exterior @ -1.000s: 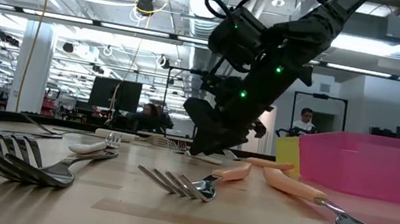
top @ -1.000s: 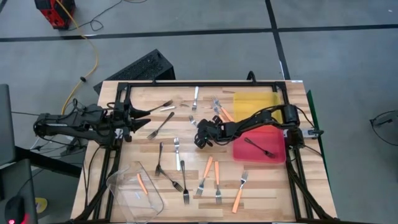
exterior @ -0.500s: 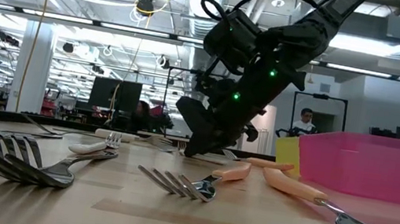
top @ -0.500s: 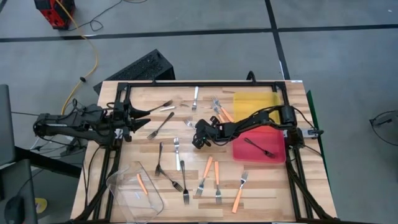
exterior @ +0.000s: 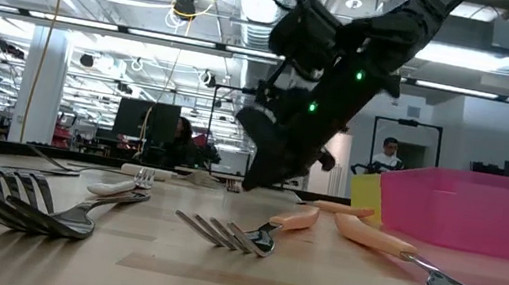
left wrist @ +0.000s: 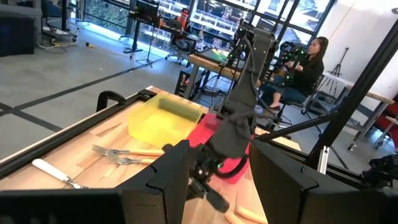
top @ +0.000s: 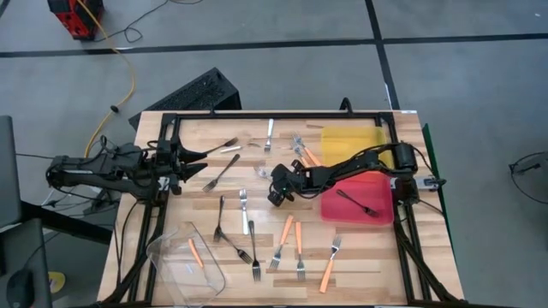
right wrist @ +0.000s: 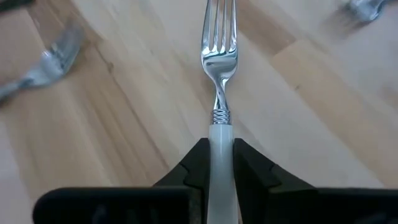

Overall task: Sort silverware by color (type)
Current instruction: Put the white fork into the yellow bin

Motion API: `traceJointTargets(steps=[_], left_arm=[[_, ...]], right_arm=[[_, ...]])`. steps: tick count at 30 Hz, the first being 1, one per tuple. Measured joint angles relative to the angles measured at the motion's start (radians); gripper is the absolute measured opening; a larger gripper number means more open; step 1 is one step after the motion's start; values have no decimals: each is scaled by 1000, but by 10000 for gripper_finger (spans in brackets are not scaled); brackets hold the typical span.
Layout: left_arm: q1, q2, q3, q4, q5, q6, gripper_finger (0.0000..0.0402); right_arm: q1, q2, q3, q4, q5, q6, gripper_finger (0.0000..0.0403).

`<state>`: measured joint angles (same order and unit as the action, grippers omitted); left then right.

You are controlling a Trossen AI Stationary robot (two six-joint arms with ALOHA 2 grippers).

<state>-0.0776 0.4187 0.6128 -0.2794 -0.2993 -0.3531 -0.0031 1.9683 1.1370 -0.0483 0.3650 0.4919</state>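
Note:
My right gripper [top: 276, 190] is over the table's middle and is shut on a white-handled fork [right wrist: 219, 68] whose metal tines point away from the fingers. My left gripper [top: 195, 162] waits open at the table's left edge, touching nothing. Other forks lie flat on the wood: orange-handled ones [top: 285, 233] toward the near edge, dark ones [top: 221, 216] left of them, and a white one [top: 244, 210]. One dark fork [top: 360, 204] lies in the red tray [top: 381, 214]. One orange fork [top: 195, 252] lies in the clear tub. My right gripper pinches the fork's white handle [right wrist: 221, 140] between its two fingers [right wrist: 198, 163], just behind the ribbed metal neck. The fingers lie along the fork, so neck and tines stick straight out ahead of them. From the low view I cannot tell whether the tines touch the wood.
A yellow tray [top: 351, 141] sits at the far right, with the red tray just nearer. The clear tub [top: 184, 261] stands at the near left corner. Forks [exterior: 221, 231] lie close in front of the low camera. A black frame [top: 274, 115] borders the table.
My right gripper, shut on the white fork, has drifted a little toward the table's left. It has then come back and risen slightly off the wood, tipping a bit more upright. The left arm has kept still.

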Motion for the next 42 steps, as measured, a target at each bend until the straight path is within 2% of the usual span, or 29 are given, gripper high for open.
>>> traceJointTargets(steps=[10,25,33,42], left_arm=[[0,0,0,0,0,0,151],[0,0,0,0,1,-3,151],[0,0,0,0,1,-3,151],[0,0,0,0,1,-2,151]], right_arm=[[-11,-95,4,-29,13,18,72],[-59,-265,4,-217,33,68,74],[-59,-384,4,-348,99,75,73],[-55,-511,4,-573,224,162,73]])
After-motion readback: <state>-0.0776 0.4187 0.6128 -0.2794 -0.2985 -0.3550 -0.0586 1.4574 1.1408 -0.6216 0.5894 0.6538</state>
